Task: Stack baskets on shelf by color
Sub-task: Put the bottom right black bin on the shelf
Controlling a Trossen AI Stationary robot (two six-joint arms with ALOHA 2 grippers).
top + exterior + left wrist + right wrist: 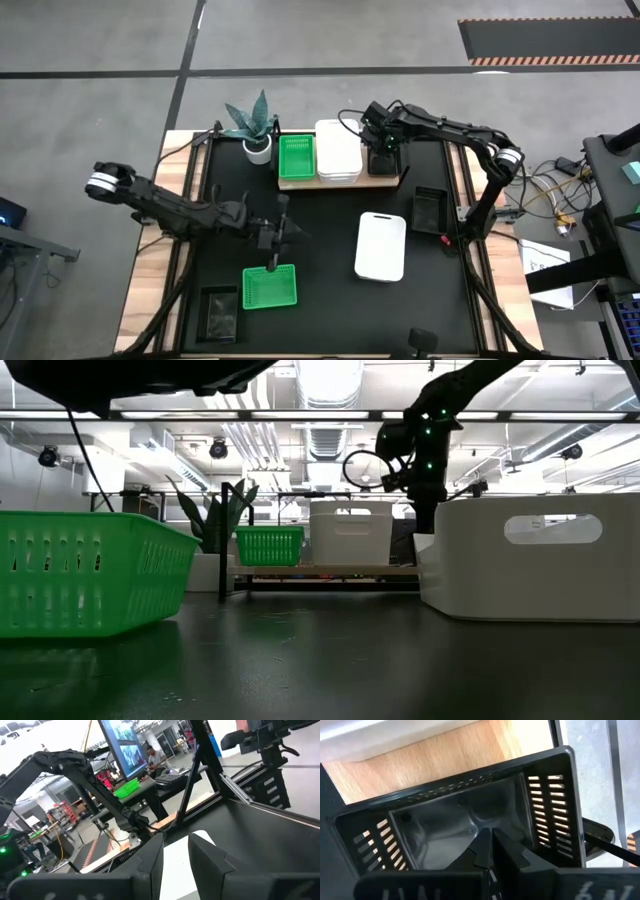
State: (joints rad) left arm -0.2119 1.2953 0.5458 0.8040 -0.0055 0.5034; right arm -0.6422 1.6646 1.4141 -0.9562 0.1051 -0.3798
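A wooden shelf (300,183) stands at the table's far side. On it, from left to right, are a green basket (296,157), a white basket (338,150) and a black basket (383,165). My right gripper (383,150) is above the black basket at the shelf's right end, shut on it. My left gripper (290,235) hovers open over the table's middle, just beyond a second green basket (270,287). A second white basket (381,246) stands upright on the table. Two more black baskets (430,210) (220,312) sit near the right edge and the near-left corner. My right gripper (490,845) comes down from above onto the black basket, its fingers closed together at the basket's wall (451,856) nearest the wrist. The fingers themselves hide the exact contact. The basket sits over the wooden shelf board (445,755), opening upward. I cannot tell whether it rests or is lifted.
A potted plant (255,128) stands left of the shelf at the far edge. Black shelf posts (226,540) rise at the board's ends. Open table top lies between the loose green and white baskets. Cables and equipment sit beyond the right edge.
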